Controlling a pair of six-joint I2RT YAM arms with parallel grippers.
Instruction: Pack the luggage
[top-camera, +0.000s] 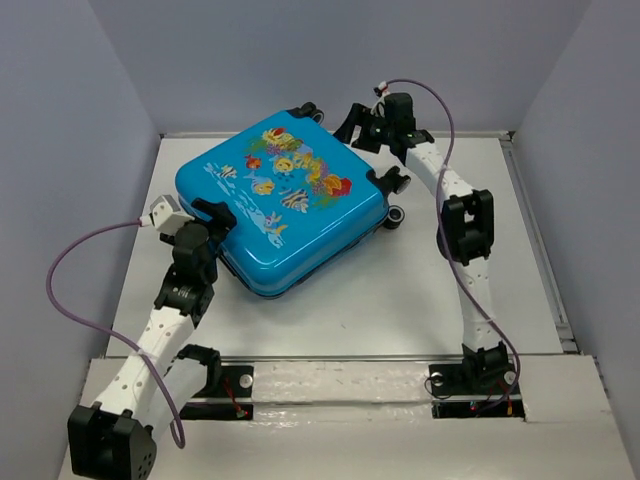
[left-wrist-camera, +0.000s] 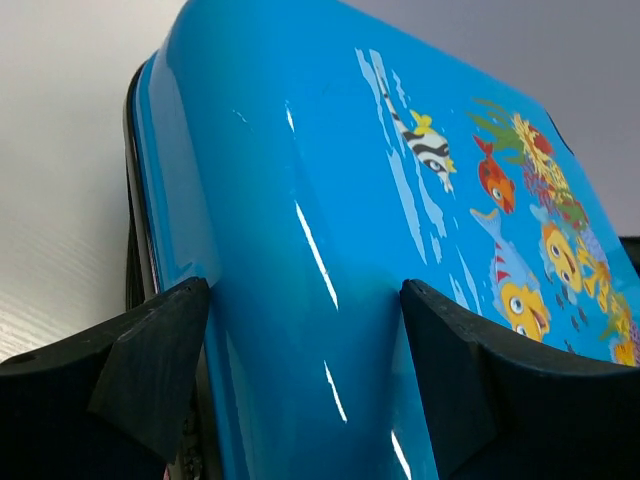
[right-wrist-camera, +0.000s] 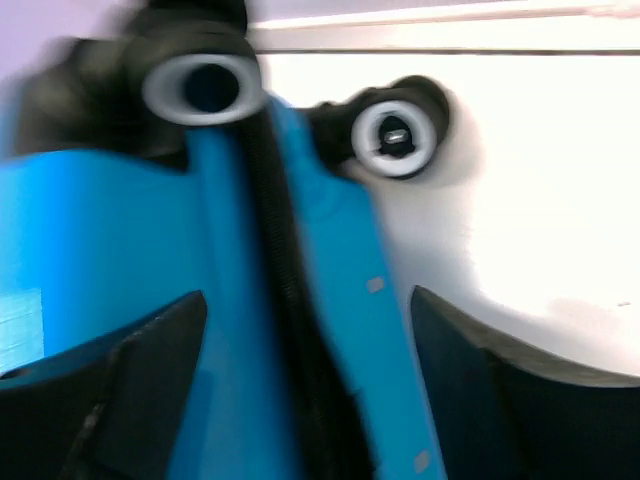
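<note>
Right wrist view blurred: right jaws released, astride luggage (top-camera: 285, 215) by its wheels (right-wrist-camera: 396, 139). Left jaws wide astride an edge, grip unclear. White table (top-camera: 400, 300), grey walls (top-camera: 60, 150).

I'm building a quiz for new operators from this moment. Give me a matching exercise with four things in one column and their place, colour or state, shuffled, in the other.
Things:
1. luggage
2. left gripper
3. right gripper
4. wheels

Descriptions:
A. black with white hubs
B. closed, lying flat, fish print facing up
C. jaws open at the wheeled far end of the case
D. jaws open astride the case's left edge

Pairs: 1-B, 2-D, 3-C, 4-A
</note>
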